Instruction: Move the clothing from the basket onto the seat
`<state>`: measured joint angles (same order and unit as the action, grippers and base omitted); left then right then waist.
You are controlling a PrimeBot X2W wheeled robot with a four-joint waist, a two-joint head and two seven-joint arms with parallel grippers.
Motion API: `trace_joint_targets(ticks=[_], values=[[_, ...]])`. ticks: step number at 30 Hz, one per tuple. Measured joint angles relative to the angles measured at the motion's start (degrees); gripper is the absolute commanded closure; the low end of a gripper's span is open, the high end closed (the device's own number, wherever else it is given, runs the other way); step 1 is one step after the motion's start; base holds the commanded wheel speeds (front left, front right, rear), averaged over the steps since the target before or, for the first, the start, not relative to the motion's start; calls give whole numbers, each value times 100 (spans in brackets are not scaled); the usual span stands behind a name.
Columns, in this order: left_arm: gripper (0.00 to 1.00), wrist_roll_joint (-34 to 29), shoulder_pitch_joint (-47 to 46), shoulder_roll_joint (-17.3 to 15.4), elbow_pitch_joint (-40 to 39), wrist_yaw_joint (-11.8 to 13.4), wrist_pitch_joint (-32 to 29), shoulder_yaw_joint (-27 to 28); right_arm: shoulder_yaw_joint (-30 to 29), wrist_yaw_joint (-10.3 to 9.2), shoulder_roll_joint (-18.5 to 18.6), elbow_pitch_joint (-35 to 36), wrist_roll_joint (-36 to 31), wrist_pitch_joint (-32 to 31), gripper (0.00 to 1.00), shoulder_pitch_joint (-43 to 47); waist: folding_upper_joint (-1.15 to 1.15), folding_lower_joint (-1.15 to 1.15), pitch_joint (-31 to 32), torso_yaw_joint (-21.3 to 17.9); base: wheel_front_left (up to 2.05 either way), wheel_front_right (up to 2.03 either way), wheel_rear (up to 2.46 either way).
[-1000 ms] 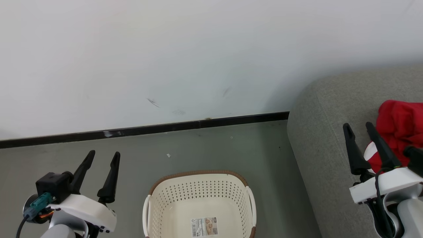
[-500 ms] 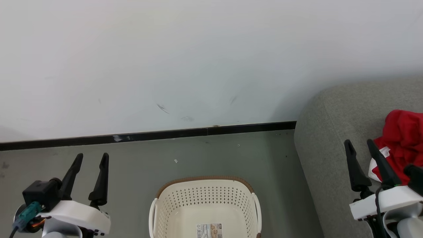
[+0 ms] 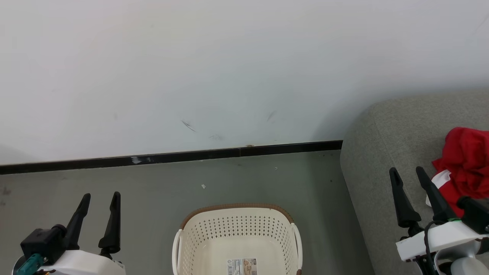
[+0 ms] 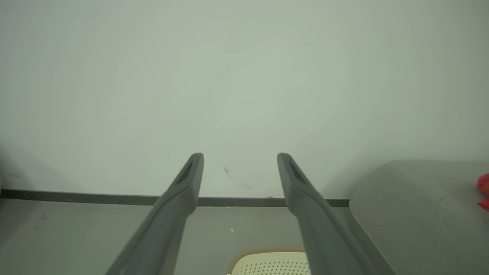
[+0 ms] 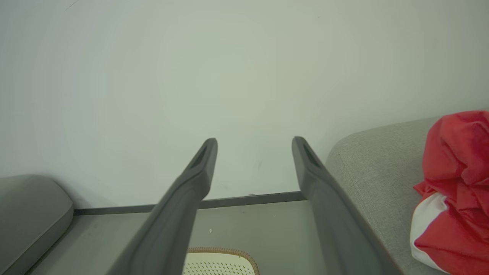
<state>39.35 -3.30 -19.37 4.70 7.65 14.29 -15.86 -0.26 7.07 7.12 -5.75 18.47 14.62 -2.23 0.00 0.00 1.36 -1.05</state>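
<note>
The clothing (image 3: 464,160) lies heaped on the seat (image 3: 382,152), right of the basket (image 3: 237,226); left gripper (image 3: 101,195) and right gripper (image 3: 405,169) both gape.

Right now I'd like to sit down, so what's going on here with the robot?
The robot is shifting laundry. The red clothing lies bunched on the seat. The basket stands on the floor, and the part of it in view holds nothing but a label. Both grippers are open and empty: the left gripper hangs over the floor left of the basket, the right gripper by the seat, near the clothing.
</note>
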Motion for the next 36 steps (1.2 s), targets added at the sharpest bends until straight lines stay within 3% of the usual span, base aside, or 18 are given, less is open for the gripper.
trace_joint_targets(ticks=[36], values=[[0,-691,408,471,-76,-489,0,672,-59,0,-123,166,-146,0,0,114,0,0,-17,8,0,0,0]])
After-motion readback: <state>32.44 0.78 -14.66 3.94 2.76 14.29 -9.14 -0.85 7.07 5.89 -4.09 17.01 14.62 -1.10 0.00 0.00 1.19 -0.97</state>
